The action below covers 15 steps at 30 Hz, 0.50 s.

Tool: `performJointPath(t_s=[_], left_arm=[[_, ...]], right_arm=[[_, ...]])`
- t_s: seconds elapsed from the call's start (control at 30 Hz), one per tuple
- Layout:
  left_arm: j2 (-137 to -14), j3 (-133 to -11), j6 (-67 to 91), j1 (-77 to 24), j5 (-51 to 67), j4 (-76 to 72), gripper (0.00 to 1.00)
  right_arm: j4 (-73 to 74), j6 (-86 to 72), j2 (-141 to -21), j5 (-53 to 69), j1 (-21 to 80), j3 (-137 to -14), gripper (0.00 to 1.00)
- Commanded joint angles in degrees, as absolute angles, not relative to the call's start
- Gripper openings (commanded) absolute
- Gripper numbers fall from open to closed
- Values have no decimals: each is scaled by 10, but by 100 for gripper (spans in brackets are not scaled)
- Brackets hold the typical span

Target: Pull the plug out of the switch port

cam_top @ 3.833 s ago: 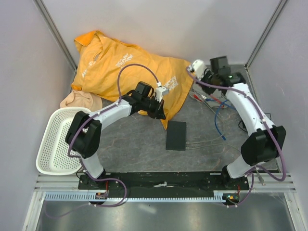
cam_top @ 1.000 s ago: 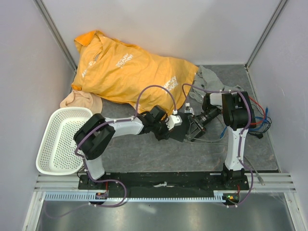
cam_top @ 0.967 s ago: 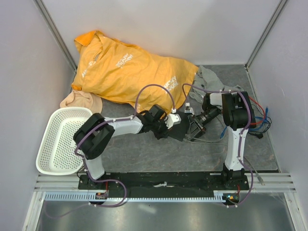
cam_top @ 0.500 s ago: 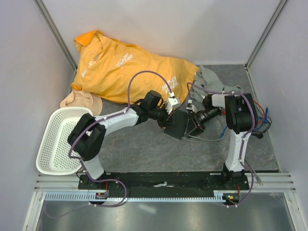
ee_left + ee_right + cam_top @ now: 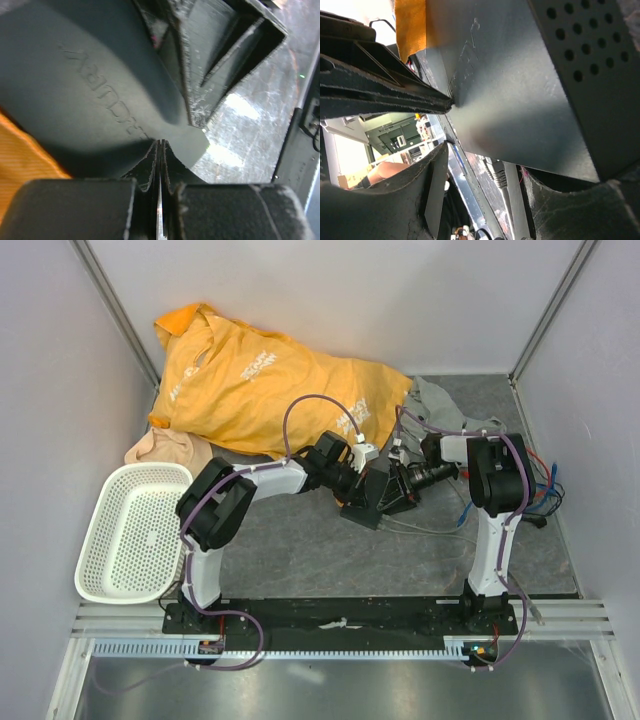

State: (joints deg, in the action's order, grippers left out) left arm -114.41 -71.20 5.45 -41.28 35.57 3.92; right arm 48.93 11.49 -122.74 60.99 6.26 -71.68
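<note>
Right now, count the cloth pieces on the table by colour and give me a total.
Orange: 1, the orange shirt
Beige: 1, the beige cloth
Grey: 1, the grey cloth
Total: 3

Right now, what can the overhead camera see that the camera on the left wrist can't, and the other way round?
Only the top view shows the white basket, the beige cloth and the tangle of cables on the right. Only the left wrist view shows the raised lettering on the black switch box, and the left fingers pressed shut, close up. Both views show that black switch box and the orange shirt.
</note>
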Motion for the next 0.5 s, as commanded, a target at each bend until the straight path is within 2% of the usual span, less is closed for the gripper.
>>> performJointPath(t_s=[0.0, 0.3, 0.47], left_arm=[[-1158, -723, 64, -410, 316, 55, 2], [-1164, -722, 57, -405, 322, 61, 2], [-1162, -717, 56, -405, 324, 57, 2]], right_arm=[[401, 156, -1248, 538, 63, -696, 57], [433, 203, -1259, 534, 47, -695, 54], [463, 209, -1264, 509, 48, -719, 47]])
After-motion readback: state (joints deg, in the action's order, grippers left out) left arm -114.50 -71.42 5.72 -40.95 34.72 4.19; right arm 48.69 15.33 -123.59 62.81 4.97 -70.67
